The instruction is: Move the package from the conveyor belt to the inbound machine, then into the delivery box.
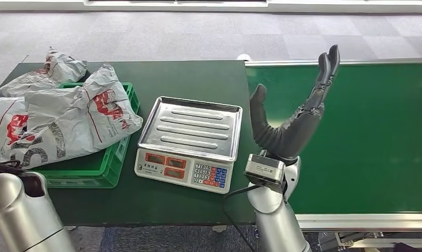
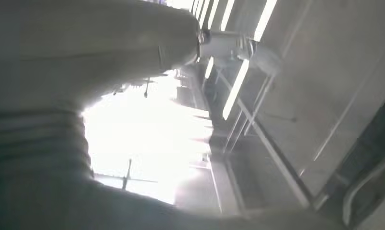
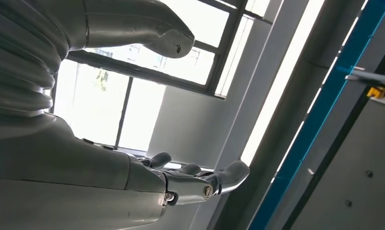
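Observation:
Several grey plastic mail packages with red print (image 1: 77,118) lie piled in and over a green crate (image 1: 101,170) on the left of the dark green table. A weighing scale (image 1: 185,170) with a bare steel tray (image 1: 193,126) stands mid-table. My right hand (image 1: 295,118) is raised palm-up at the left end of the green conveyor belt (image 1: 371,136), fingers spread and holding nothing. In the right wrist view the right hand (image 3: 85,163) points at the ceiling. My left hand (image 2: 85,52) looks blurred in its wrist view, thumb apart, nothing in it; its arm (image 1: 20,215) is low at the left.
One more package (image 1: 49,73) lies behind the crate near the table's far left corner. The belt's metal rail (image 1: 366,220) runs along its near side. Grey carpet floor (image 1: 198,37) lies beyond the table.

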`<state>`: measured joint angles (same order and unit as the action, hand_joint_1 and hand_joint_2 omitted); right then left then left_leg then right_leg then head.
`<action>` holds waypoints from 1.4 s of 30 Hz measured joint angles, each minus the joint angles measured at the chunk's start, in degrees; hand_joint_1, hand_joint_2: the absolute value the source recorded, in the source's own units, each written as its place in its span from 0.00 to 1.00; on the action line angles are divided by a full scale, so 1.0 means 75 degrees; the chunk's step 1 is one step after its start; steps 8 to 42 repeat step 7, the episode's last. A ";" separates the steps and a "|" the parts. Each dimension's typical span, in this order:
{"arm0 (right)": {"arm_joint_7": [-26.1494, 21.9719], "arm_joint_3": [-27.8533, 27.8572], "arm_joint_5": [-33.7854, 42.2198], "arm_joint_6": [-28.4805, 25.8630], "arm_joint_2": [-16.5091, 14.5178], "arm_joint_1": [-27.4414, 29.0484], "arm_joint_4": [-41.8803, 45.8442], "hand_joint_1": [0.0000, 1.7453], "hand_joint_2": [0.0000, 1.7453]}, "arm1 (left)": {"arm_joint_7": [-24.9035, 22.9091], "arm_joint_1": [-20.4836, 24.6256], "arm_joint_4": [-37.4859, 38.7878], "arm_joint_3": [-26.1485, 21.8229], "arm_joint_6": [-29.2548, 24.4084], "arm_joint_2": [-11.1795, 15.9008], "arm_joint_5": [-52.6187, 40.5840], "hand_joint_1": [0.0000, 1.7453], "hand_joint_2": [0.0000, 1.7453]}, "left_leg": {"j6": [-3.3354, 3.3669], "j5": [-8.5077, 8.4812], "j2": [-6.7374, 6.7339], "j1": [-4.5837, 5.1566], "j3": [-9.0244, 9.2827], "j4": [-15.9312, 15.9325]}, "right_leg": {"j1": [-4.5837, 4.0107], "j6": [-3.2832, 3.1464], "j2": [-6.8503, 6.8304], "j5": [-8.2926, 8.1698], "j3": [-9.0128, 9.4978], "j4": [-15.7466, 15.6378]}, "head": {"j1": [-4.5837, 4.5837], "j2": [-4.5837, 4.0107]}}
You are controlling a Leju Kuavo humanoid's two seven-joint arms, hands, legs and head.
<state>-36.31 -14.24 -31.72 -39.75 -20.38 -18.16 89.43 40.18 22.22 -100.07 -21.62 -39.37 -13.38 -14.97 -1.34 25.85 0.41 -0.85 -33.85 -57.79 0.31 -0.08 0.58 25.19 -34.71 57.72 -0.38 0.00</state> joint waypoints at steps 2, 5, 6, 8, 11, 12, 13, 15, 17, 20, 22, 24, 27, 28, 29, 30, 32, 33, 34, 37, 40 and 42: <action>0.0088 0.0031 0.0725 0.0215 0.0086 0.0199 0.0065 0.00 1.00 | -0.0202 -0.0331 -0.0054 0.0906 0.0678 0.0049 0.0922 0.00 1.00 | 0.0006 0.0004 0.0002 0.0006 0.0006 0.0000 | 0.0001 0.0004 -0.0005 0.0003 0.0007 -0.0003 | -0.0001 0.0000; 0.0152 0.0031 0.2343 0.1411 0.0343 0.0731 0.0349 0.00 1.00 | -0.0608 -0.0910 0.0034 0.2256 0.3207 0.0175 0.2026 0.00 1.00 | 0.0018 0.0012 0.0002 0.0012 -0.0001 0.0000 | 0.0006 0.0010 -0.0010 0.0005 0.0009 -0.0004 | 0.0002 0.0000; 0.0097 0.0031 0.2741 0.1922 0.0410 0.0887 0.0441 0.00 1.00 | -0.0635 -0.1077 0.0087 0.2602 0.4067 0.0193 0.2202 0.00 1.00 | 0.0020 0.0014 -0.0002 0.0015 -0.0003 0.0000 | 0.0009 0.0011 -0.0005 0.0005 0.0006 -0.0004 | 0.0002 0.0000; 0.0064 0.0031 0.2915 0.2184 0.0441 0.0962 0.0484 0.00 1.00 | -0.0638 -0.1158 0.0113 0.2765 0.4474 0.0197 0.2266 0.00 1.00 | 0.0020 0.0014 -0.0004 0.0017 -0.0003 0.0000 | 0.0011 0.0011 -0.0001 0.0004 0.0004 -0.0004 | 0.0001 0.0000; 0.0064 0.0031 0.2915 0.2184 0.0441 0.0962 0.0484 0.00 1.00 | -0.0638 -0.1158 0.0113 0.2765 0.4474 0.0197 0.2266 0.00 1.00 | 0.0020 0.0014 -0.0004 0.0017 -0.0003 0.0000 | 0.0011 0.0011 -0.0001 0.0004 0.0004 -0.0004 | 0.0001 0.0000; 0.0064 0.0031 0.2915 0.2184 0.0441 0.0962 0.0484 0.00 1.00 | -0.0638 -0.1158 0.0113 0.2765 0.4474 0.0197 0.2266 0.00 1.00 | 0.0020 0.0014 -0.0004 0.0017 -0.0003 0.0000 | 0.0011 0.0011 -0.0001 0.0004 0.0004 -0.0004 | 0.0001 0.0000; 0.0064 0.0031 0.2915 0.2184 0.0441 0.0962 0.0484 0.00 1.00 | -0.0638 -0.1158 0.0113 0.2765 0.4474 0.0197 0.2266 0.00 1.00 | 0.0020 0.0014 -0.0004 0.0017 -0.0003 0.0000 | 0.0011 0.0011 -0.0001 0.0004 0.0004 -0.0004 | 0.0001 0.0000; 0.0064 0.0031 0.2915 0.2184 0.0441 0.0962 0.0484 0.00 1.00 | -0.0638 -0.1158 0.0113 0.2765 0.4474 0.0197 0.2266 0.00 1.00 | 0.0020 0.0014 -0.0004 0.0017 -0.0003 0.0000 | 0.0011 0.0011 -0.0001 0.0004 0.0004 -0.0004 | 0.0001 0.0000; 0.0064 0.0031 0.2915 0.2184 0.0441 0.0962 0.0484 0.00 1.00 | -0.0638 -0.1158 0.0113 0.2765 0.4474 0.0197 0.2266 0.00 1.00 | 0.0020 0.0014 -0.0004 0.0017 -0.0003 0.0000 | 0.0011 0.0011 -0.0001 0.0004 0.0004 -0.0004 | 0.0001 0.0000; 0.0064 0.0031 0.2915 0.2184 0.0441 0.0962 0.0484 0.00 1.00 | -0.0638 -0.1158 0.0113 0.2765 0.4474 0.0197 0.2266 0.00 1.00 | 0.0020 0.0014 -0.0004 0.0017 -0.0003 0.0000 | 0.0011 0.0011 -0.0001 0.0004 0.0004 -0.0004 | 0.0001 0.0000; 0.0064 0.0031 0.2915 0.2184 0.0441 0.0962 0.0484 0.00 1.00 | -0.0638 -0.1158 0.0113 0.2765 0.4474 0.0197 0.2266 0.00 1.00 | 0.0020 0.0014 -0.0004 0.0017 -0.0003 0.0000 | 0.0011 0.0011 -0.0001 0.0004 0.0004 -0.0004 | 0.0001 0.0000; 0.0064 0.0031 0.2915 0.2184 0.0441 0.0962 0.0484 0.00 1.00 | -0.0638 -0.1158 0.0113 0.2765 0.4474 0.0197 0.2266 0.00 1.00 | 0.0020 0.0014 -0.0004 0.0017 -0.0003 0.0000 | 0.0011 0.0011 -0.0001 0.0004 0.0004 -0.0004 | 0.0001 0.0000; 0.0064 0.0031 0.2915 0.2184 0.0441 0.0962 0.0484 0.00 1.00 | -0.0638 -0.1158 0.0113 0.2765 0.4474 0.0197 0.2266 0.00 1.00 | 0.0020 0.0014 -0.0004 0.0017 -0.0003 0.0000 | 0.0011 0.0011 -0.0001 0.0004 0.0004 -0.0004 | 0.0001 0.0000; 0.0064 0.0031 0.2915 0.2184 0.0441 0.0962 0.0484 0.00 1.00 | -0.0638 -0.1158 0.0113 0.2765 0.4474 0.0197 0.2266 0.00 1.00 | 0.0020 0.0014 -0.0004 0.0017 -0.0003 0.0000 | 0.0011 0.0011 -0.0001 0.0004 0.0004 -0.0004 | 0.0001 0.0000; 0.0064 0.0031 0.2915 0.2184 0.0441 0.0962 0.0484 0.00 1.00 | -0.0638 -0.1158 0.0113 0.2765 0.4474 0.0197 0.2266 0.00 1.00 | 0.0020 0.0014 -0.0004 0.0017 -0.0003 0.0000 | 0.0011 0.0011 -0.0001 0.0004 0.0004 -0.0004 | 0.0001 0.0000; 0.0064 0.0031 0.2915 0.2184 0.0441 0.0962 0.0484 0.00 1.00 | -0.0638 -0.1158 0.0113 0.2765 0.4474 0.0197 0.2266 0.00 1.00 | 0.0020 0.0014 -0.0004 0.0017 -0.0003 0.0000 | 0.0011 0.0011 -0.0001 0.0004 0.0004 -0.0004 | 0.0001 0.0000; 0.0064 0.0031 0.2915 0.2184 0.0441 0.0962 0.0484 0.00 1.00 | -0.0638 -0.1158 0.0113 0.2765 0.4474 0.0197 0.2266 0.00 1.00 | 0.0020 0.0014 -0.0004 0.0017 -0.0003 0.0000 | 0.0011 0.0011 -0.0001 0.0004 0.0004 -0.0004 | 0.0001 0.0000; 0.0064 0.0031 0.2915 0.2184 0.0441 0.0962 0.0484 0.00 1.00 | -0.0638 -0.1158 0.0113 0.2765 0.4474 0.0197 0.2266 0.00 1.00 | 0.0020 0.0014 -0.0004 0.0017 -0.0003 0.0000 | 0.0011 0.0011 -0.0001 0.0004 0.0004 -0.0004 | 0.0001 0.0000; 0.0064 0.0031 0.2915 0.2184 0.0441 0.0962 0.0484 0.00 1.00 | -0.0638 -0.1158 0.0113 0.2765 0.4474 0.0197 0.2266 0.00 1.00 | 0.0020 0.0014 -0.0004 0.0017 -0.0003 0.0000 | 0.0011 0.0011 -0.0001 0.0004 0.0004 -0.0004 | 0.0001 0.0000; 0.0064 0.0031 0.2915 0.2184 0.0441 0.0962 0.0484 0.00 1.00 | -0.0638 -0.1158 0.0113 0.2765 0.4474 0.0197 0.2266 0.00 1.00 | 0.0020 0.0014 -0.0004 0.0017 -0.0003 0.0000 | 0.0011 0.0011 -0.0001 0.0004 0.0004 -0.0004 | 0.0001 0.0000; 0.0064 0.0031 0.2915 0.2184 0.0441 0.0962 0.0484 0.00 1.00 | -0.0638 -0.1158 0.0113 0.2765 0.4474 0.0197 0.2266 0.00 1.00 | 0.0020 0.0014 -0.0004 0.0017 -0.0003 0.0000 | 0.0011 0.0011 -0.0001 0.0004 0.0004 -0.0004 | 0.0001 0.0000; 0.0064 0.0031 0.2915 0.2184 0.0441 0.0962 0.0484 0.00 1.00 | -0.0638 -0.1158 0.0113 0.2765 0.4474 0.0197 0.2266 0.00 1.00 | 0.0020 0.0014 -0.0004 0.0017 -0.0003 0.0000 | 0.0011 0.0011 -0.0001 0.0004 0.0004 -0.0004 | 0.0001 0.0000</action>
